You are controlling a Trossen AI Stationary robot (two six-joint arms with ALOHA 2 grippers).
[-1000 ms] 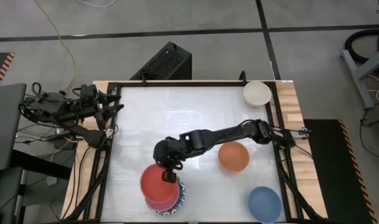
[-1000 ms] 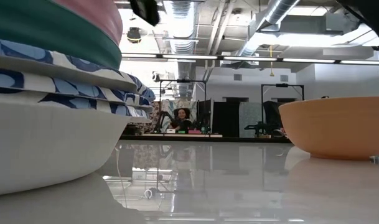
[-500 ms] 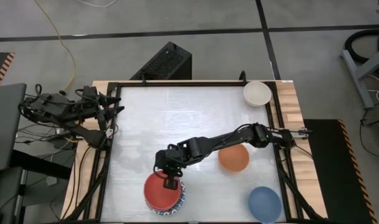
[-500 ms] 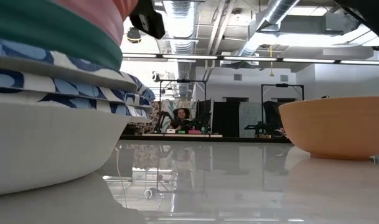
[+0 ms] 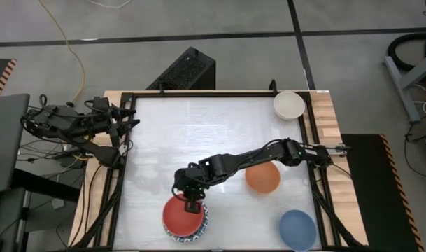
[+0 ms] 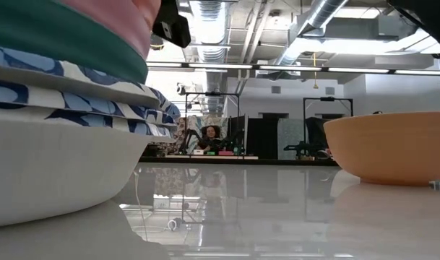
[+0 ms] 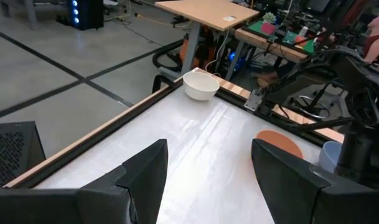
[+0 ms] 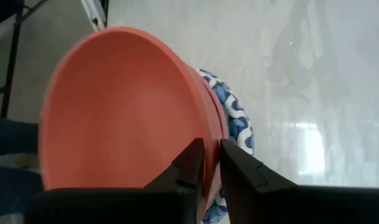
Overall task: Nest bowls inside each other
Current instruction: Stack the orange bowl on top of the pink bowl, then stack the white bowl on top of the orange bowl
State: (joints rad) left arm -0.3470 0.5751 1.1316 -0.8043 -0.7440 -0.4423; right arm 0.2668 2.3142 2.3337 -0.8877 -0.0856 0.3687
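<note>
- The red bowl (image 5: 181,217) is seen on top of the stack at the tabletop's (image 5: 199,133) near edge, nested over the pink bowl (image 6: 115,11), the green bowl (image 6: 68,43) and the blue-patterned white bowls (image 6: 61,94).
- The right pincer (image 5: 192,204) is placed at the red bowl's rim, one finger inside and one outside; a narrow gap is seen between the fingers (image 8: 242,171), and whether the rim is gripped cannot be told.
- The left pincer (image 5: 131,120) is held wide apart and empty at the tabletop's far left corner.
- The orange bowl (image 5: 262,176) is set right of centre, the blue bowl (image 5: 297,229) at the near right corner, the cream bowl (image 5: 289,105) at the far right corner.
</note>
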